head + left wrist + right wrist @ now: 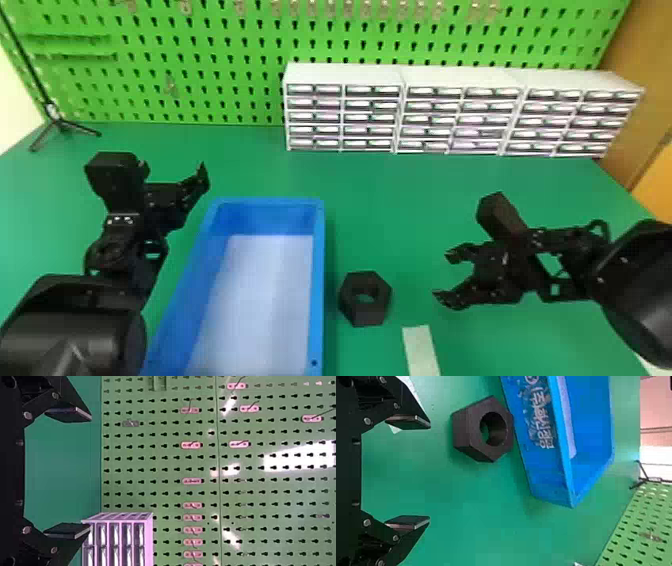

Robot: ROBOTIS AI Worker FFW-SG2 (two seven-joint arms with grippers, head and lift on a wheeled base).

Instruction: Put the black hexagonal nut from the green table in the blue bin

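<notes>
The right gripper (446, 277) is held with its fingers spread wide, bare green table (395, 475) being seen between them. The black nut (379, 305) is placed to its left, apart from the tips; open table is left in between. Just past the nut, the blue bin (319, 300) is set, its near end cut off by the head view's bottom edge. A pale strip (421, 350) is seen on the gripper's near side. The left gripper (172, 197) is also spread, near the bin's far left corner; one finger is hard to make out from the head.
</notes>
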